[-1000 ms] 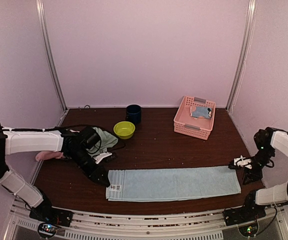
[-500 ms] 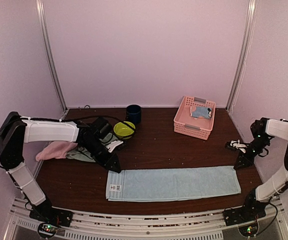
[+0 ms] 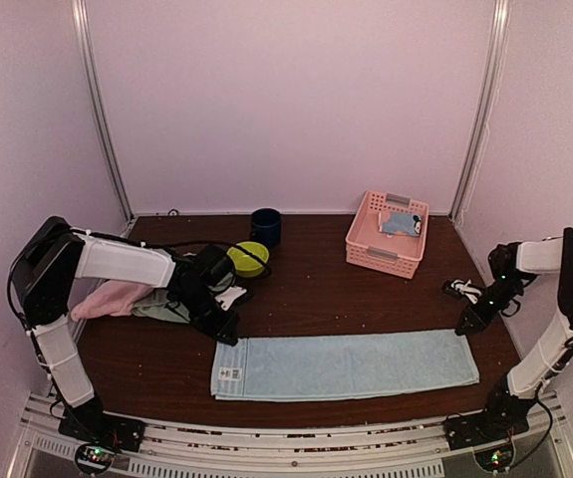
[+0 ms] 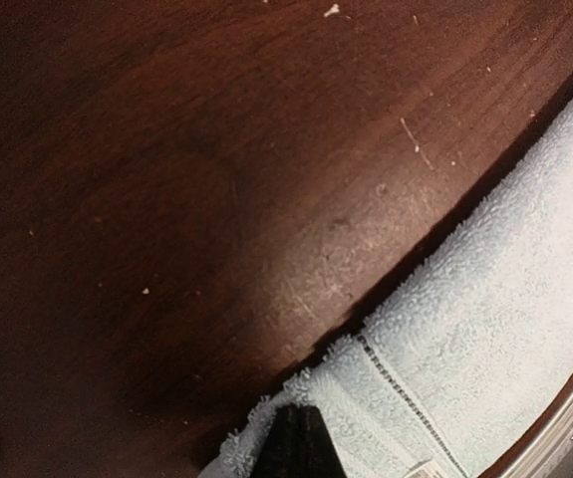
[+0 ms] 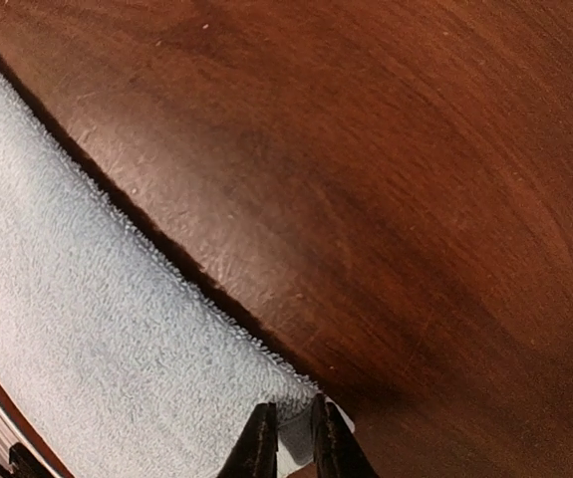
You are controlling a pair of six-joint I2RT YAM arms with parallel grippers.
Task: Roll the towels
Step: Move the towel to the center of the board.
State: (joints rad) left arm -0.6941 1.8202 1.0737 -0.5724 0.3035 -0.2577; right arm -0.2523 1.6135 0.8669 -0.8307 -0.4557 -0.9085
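Observation:
A plain pale blue towel [image 3: 346,364] lies flat and long across the front of the table. My left gripper [image 3: 228,336] is down on its far left corner. In the left wrist view the gripper [image 4: 301,440] is shut, with the towel's corner [image 4: 366,398] bunched around its tips. My right gripper [image 3: 462,326] is at the far right corner. Its fingertips [image 5: 258,443] stand close together with the towel's corner [image 5: 166,349] pinched between them. A pink towel [image 3: 112,297] and a mint green towel [image 3: 158,309] lie heaped at the left, partly under my left arm. A patterned towel [image 3: 401,223] sits in the basket.
A pink lattice basket [image 3: 376,254] stands at the back right. A lime-green bowl [image 3: 253,261] sits behind my left arm, and a dark blue mug [image 3: 265,227] stands behind the bowl. A metal rail [image 3: 296,438] runs along the table's near edge.
My left gripper swung right onto the towel's far left corner and closed. My right gripper moved in to the far right corner and its jaws narrowed onto the cloth.

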